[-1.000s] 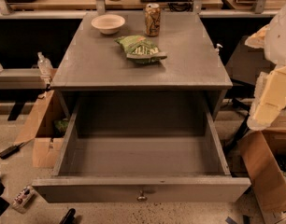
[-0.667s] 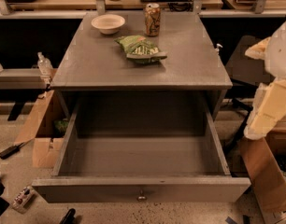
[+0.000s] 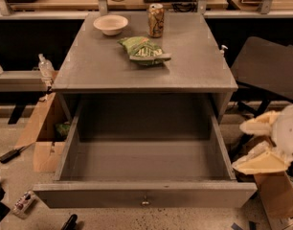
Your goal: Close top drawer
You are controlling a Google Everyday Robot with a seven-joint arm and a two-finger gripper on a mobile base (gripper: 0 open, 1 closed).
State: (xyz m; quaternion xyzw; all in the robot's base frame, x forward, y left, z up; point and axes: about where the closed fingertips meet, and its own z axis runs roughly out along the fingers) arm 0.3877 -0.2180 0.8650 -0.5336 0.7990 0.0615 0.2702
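Top drawer (image 3: 144, 166): pulled fully out under the bench's (image 3: 199, 66) front edge, empty, knob (image 3: 145, 201) centred.
Bowl (image 3: 110, 24): back-left corner.
Chip bag (image 3: 142, 50): mid-bench — can (image 3: 156, 20) behind, at the back edge.
Gripper (image 3: 255, 145): off the front-right corner, beside the drawer's right wall, fingers spread, holding nothing.
Step in hand: swing round to the front panel, push squarely near the knob — off-centre would likely skew it.

The gripper (image 3: 240, 146) is showing at the right edge: two cream, wedge-shaped fingers (image 3: 261, 163), spread apart, are tapering to blunt tips from a rounded white wrist (image 3: 289, 131).
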